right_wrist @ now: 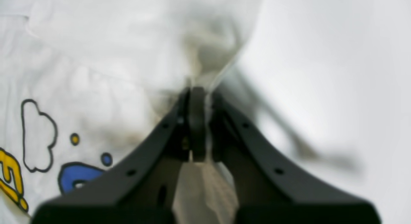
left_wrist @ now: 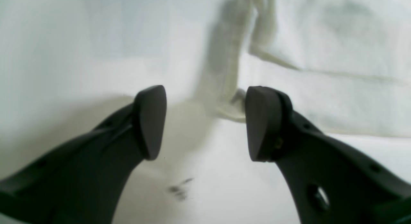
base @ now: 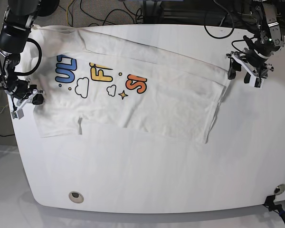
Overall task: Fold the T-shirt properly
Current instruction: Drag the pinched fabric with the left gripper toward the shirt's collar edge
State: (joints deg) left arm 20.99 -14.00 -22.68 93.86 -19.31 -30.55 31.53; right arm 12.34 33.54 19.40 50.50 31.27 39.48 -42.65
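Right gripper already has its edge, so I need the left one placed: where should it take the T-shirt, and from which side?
Grip the T-shirt at its edge by the open left gripper, coming in from the bare table side. The hem lies flat there with a small raised fold, offering the fingers a lip. The right gripper pinches the opposite edge.

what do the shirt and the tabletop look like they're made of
T-shirt: soft, matte white knit, probably cotton; it creases and drapes in folds, with a flat colour print. Table: hard, smooth white surface with a slight sheen, probably laminate or painted board.
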